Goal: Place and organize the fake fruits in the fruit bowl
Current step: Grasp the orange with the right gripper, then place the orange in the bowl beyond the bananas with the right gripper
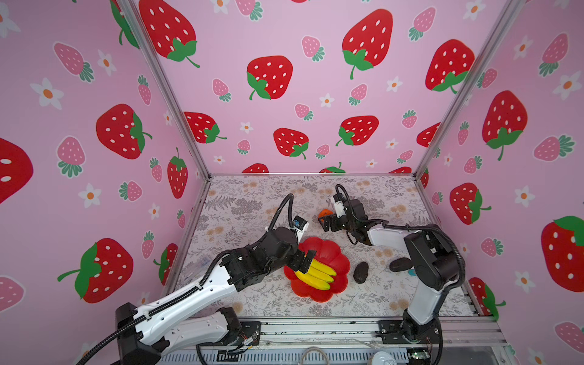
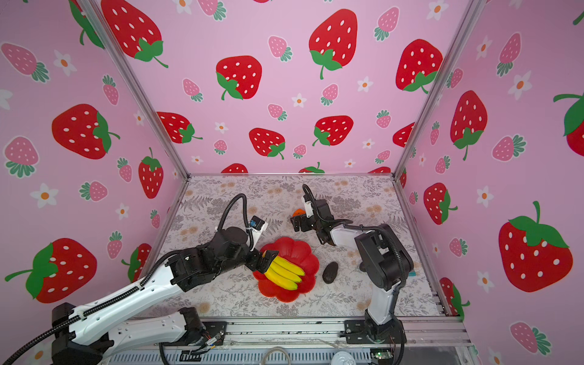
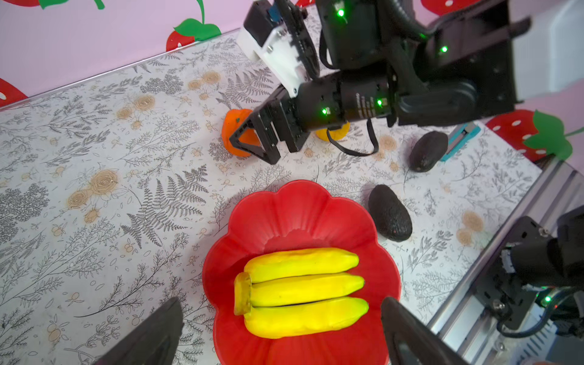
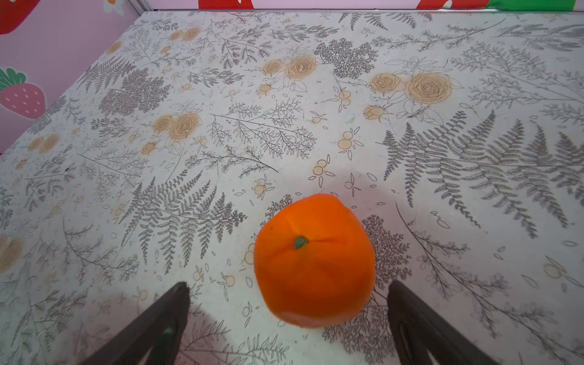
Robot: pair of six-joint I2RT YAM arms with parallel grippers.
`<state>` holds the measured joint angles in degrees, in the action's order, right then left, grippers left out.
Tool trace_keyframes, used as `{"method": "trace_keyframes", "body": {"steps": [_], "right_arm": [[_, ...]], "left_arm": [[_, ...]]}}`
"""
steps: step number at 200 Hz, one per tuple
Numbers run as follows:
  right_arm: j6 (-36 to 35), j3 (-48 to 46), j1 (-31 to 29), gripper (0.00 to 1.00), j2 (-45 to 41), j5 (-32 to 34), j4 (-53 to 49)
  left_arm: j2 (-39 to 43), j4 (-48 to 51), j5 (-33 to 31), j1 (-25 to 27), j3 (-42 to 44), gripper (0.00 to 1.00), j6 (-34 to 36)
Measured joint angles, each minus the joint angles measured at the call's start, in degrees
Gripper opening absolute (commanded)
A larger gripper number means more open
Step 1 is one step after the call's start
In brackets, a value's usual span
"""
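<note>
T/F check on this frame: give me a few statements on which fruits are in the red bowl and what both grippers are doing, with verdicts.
1. The banana bunch lies in the fruit bowl. True.
2. Both avocados are in the bowl. False: one avocado and the other avocado lie on the table beside it.
3. The right gripper is shut on the orange. False: its jaws stand open, and the orange sits on the table between them.
4. The left gripper is open over the bananas. True.

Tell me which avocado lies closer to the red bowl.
The avocado right beside the rim of the red flower bowl; the other avocado lies farther off to the right.
</note>
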<state>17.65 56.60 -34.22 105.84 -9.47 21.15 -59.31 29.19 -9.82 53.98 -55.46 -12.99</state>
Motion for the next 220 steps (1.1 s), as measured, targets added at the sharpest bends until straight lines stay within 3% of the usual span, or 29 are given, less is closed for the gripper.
{"method": "trace_keyframes", "body": {"steps": [52, 91, 127, 151, 220], "right_arm": [[-1.2, 3.0, 0.1, 0.80, 4.3, 0.4, -1.0], [-1.8, 5.0, 0.1, 0.56, 6.1, 0.0, -1.3], [-2.7, 3.9, 0.2, 0.52, 5.2, -1.3, -1.0], [-3.6, -1.5, -0.1, 0.53, -0.7, -2.6, -0.4], [-5.2, -18.8, -5.8, 0.52, -28.2, -5.4, 2.1]], "left_arm": [[0.6, 0.7, -0.7, 0.0, 0.1, 0.99, 1.8], [0.4, -0.4, -4.3, 0.0, 1.3, 0.99, 2.1], [0.9, -0.7, -7.2, 0.0, 2.0, 0.99, 2.0], [2.4, -0.5, -7.8, -0.1, 2.6, 0.99, 1.4], [6.2, 0.4, -4.0, -0.1, 5.4, 0.99, 0.5]]}}
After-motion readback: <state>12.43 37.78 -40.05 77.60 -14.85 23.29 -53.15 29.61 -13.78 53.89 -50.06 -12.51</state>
